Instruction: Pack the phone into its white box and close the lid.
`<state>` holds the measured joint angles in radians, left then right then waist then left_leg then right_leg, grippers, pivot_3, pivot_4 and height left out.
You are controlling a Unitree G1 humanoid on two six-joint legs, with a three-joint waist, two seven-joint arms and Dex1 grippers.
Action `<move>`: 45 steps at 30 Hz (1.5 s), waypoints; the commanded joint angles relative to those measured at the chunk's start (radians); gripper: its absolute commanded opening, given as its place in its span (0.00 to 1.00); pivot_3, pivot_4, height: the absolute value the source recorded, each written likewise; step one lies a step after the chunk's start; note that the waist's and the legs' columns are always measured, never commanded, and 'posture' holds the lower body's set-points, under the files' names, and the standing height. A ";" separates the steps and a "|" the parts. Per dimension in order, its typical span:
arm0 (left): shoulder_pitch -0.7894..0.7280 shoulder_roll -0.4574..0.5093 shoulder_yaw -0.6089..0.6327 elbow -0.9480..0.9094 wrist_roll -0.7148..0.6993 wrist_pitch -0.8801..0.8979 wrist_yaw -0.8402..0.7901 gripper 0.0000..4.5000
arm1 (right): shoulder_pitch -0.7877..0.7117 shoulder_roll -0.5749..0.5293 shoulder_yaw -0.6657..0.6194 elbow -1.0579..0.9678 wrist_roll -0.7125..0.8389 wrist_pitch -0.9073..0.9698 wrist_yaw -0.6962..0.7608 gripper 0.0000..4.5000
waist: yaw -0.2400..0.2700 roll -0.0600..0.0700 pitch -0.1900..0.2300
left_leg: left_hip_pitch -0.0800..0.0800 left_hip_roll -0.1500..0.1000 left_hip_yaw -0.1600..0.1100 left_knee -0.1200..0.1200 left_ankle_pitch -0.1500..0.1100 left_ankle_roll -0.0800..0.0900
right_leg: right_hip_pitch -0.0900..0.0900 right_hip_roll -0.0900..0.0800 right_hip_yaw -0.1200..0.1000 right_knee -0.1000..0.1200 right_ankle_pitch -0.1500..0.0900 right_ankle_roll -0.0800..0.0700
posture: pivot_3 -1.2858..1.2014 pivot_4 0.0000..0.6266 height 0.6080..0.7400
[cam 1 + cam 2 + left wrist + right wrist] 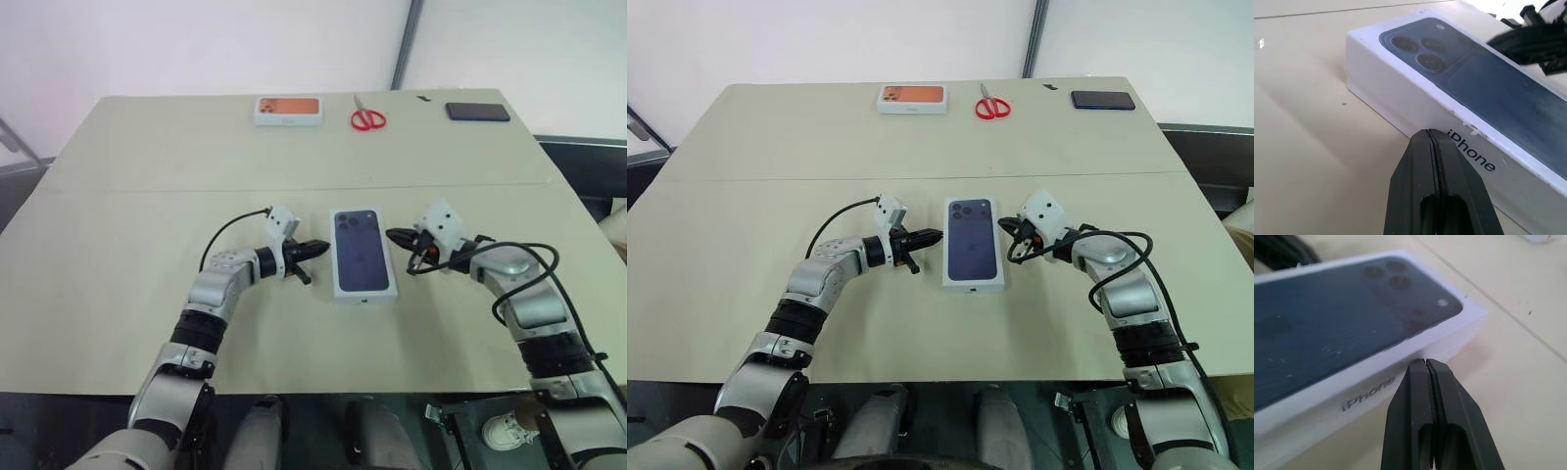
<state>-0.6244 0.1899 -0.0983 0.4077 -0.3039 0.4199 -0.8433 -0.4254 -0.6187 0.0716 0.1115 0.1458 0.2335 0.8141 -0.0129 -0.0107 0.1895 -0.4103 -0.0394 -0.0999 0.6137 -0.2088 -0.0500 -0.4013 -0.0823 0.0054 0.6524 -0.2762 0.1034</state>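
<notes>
I'm looking down at the lid (364, 253), the white rectangular cardboard cover with a dark blue phone printed on top, lying flat in the middle of the beige worktop (147, 196). It is sitting fully down, so I'm judging the box closed; the phone itself and the white tray are hidden under that lid, if they are in there at all.

My left gripper (315, 249) is hanging just beside the lid's left long side, its two black fingers pressed together on nothing. My right gripper (397, 236) is flanking the lid's right long side, near the end with the printed camera cluster, also pinched together and empty. Whether either tip is touching the cardboard I cannot tell.

Well beyond the lid, along the far edge of the worktop, a white box with an orange picture (288, 110), red-handled scissors (368, 118) and a flat black phone (477, 112) are lying in a row.

What could go wrong, I'm thinking: two narrow closed tips pushing from opposite sides at different points along the lid could twist it or slide it across the smooth worktop. A nudge that catches the lid's lower edge could lift it back off.
</notes>
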 commanded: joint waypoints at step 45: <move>-0.123 -0.044 0.055 0.039 -0.011 -0.093 -0.004 0.00 | -0.107 0.052 -0.012 0.048 -0.047 -0.081 -0.007 0.01 | 0.003 0.000 0.000 | 0.000 -0.001 -0.001 0.002 0.000 0.000 | 0.002 0.000 -0.001 0.000 0.000 0.000 | 0.52 0.24 1.00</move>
<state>-0.7346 0.1563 -0.0215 0.4220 -0.3284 0.3592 -0.8322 -0.5280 -0.5671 0.0490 0.1847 0.1173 0.1790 0.8017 -0.0103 -0.0110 0.1895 -0.4098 -0.0402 -0.1006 0.6157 -0.2086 -0.0504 -0.3988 -0.0830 0.0041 0.6521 -0.2759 0.1039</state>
